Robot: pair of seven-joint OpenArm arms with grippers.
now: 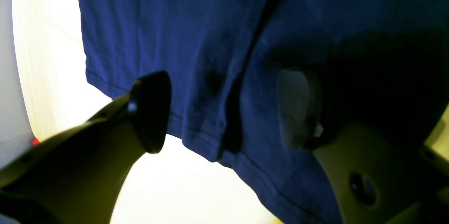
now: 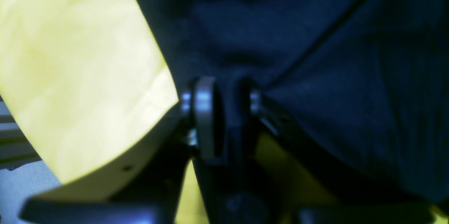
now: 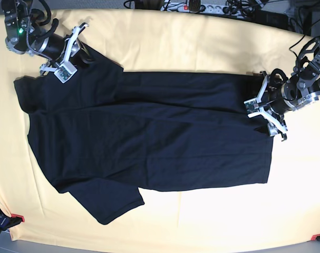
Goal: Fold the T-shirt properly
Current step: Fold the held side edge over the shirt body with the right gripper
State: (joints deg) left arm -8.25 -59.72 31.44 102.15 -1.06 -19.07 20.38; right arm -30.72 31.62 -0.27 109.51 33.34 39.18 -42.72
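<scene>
A: Any containers here, anything holding anything?

B: None that I can see. One garment only, the T-shirt (image 3: 144, 137), black, lying spread across the yellow cloth-covered table (image 3: 202, 47). One sleeve points to the near edge, and its hem end lies toward the base view's right.

A: How many arms?

B: Two. The left gripper (image 3: 266, 113) sits at the base view's right, at the shirt's hem edge. The right gripper (image 3: 75, 47) sits at the far left corner, at the shirt's other end, by the upper sleeve.

A: What is the left one doing?

B: In its own wrist view the left gripper's (image 1: 224, 111) two fingers stand wide apart, with a rumpled fold of the hemmed edge lying between them. The pads are not pressing on the cloth.

A: And the right?

B: Its wrist view is blurred, but the right gripper (image 2: 224, 104) has its fingers drawn close with no cloth held between them, above the shirt.

A: Poses?

B: Both arms reach out well above the table, each pointing inward toward the shirt from its own end.

A: Anything else?

B: Two small red markers, one at each near corner (image 3: 17, 218) of the table, and a power strip (image 3: 196, 7) with cables along the far edge.
</scene>
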